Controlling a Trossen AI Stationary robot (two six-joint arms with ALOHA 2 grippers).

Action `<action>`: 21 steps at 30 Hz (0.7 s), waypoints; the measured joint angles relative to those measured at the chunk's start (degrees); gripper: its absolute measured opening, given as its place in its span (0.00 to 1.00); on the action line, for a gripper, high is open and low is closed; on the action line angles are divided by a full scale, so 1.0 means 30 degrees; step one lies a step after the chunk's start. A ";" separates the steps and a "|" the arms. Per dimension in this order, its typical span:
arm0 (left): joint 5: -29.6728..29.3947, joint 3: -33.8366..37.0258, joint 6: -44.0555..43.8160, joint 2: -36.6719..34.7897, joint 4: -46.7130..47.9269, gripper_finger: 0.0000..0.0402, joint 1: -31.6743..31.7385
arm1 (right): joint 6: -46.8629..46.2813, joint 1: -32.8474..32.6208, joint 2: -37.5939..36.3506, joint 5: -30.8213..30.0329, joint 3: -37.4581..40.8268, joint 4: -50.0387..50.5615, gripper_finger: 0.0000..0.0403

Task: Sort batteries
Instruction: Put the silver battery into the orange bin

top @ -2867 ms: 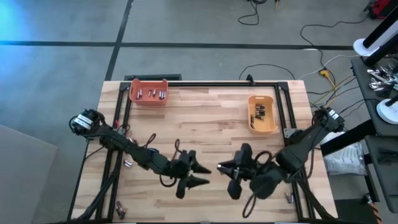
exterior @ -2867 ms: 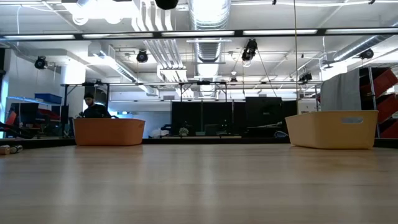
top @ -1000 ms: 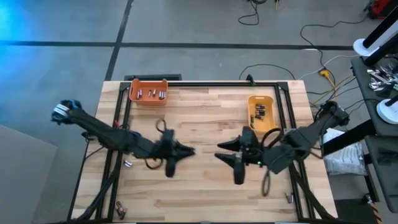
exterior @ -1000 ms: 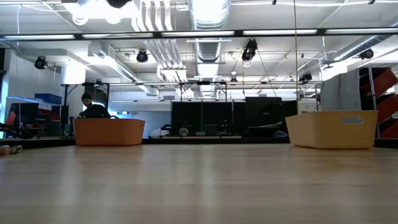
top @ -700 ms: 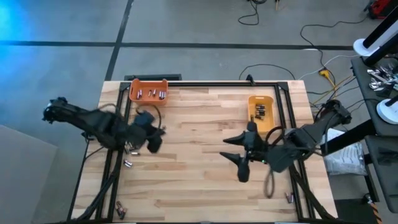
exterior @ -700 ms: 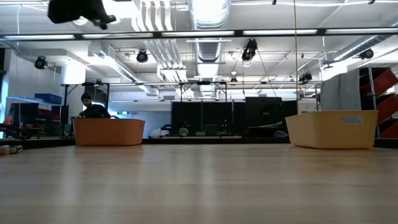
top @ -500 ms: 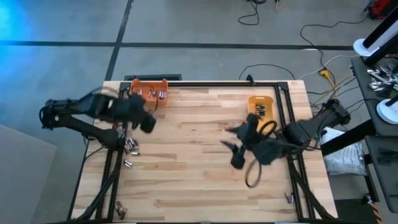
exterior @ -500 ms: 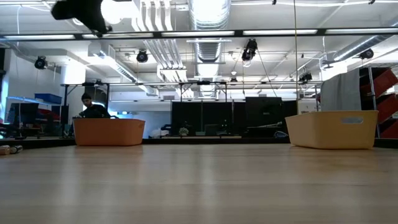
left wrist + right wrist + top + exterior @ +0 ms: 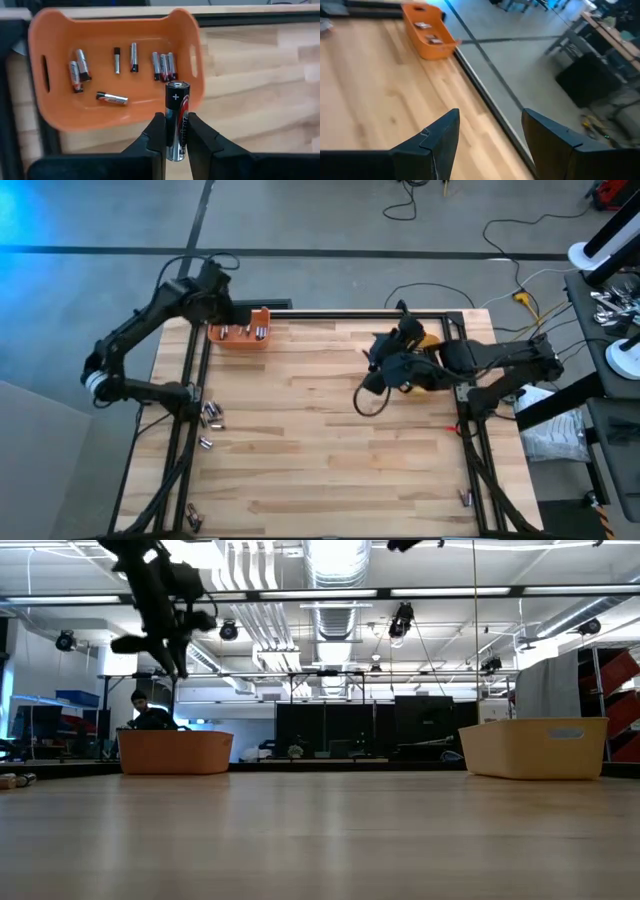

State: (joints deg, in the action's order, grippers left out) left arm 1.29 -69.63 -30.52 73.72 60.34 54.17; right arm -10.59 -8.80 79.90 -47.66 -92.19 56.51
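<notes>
Wooden table, far-left orange bin holds sorted batteries; left tool above it pinches a battery, drop step, next: release over bin; right tool spread, empty, by far-right yellow bin

The wooden table carries 2 bins: an orange bin below the left jaws and a yellow bin under the right wrist. Loose batteries lie at its left edge.
</notes>
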 joint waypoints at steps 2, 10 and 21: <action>0.0365 0.0132 0.0017 0.0972 -0.0518 0.07 0.0621 | 0.0554 0.0586 0.0020 0.0101 0.0136 0.0141 0.51; -0.0333 -0.0209 0.0816 0.5545 -0.1114 0.07 0.1020 | 0.2983 0.2540 -0.0266 0.7179 0.0157 0.2418 0.50; -0.0498 -0.0282 0.0847 0.9731 -0.1654 0.08 0.2118 | -0.0355 0.2215 -0.1870 0.7911 0.1985 0.4709 0.45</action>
State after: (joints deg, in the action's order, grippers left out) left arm -0.20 -70.48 -27.98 102.91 55.38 60.52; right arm -11.65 -2.16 74.29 -23.93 -86.24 70.63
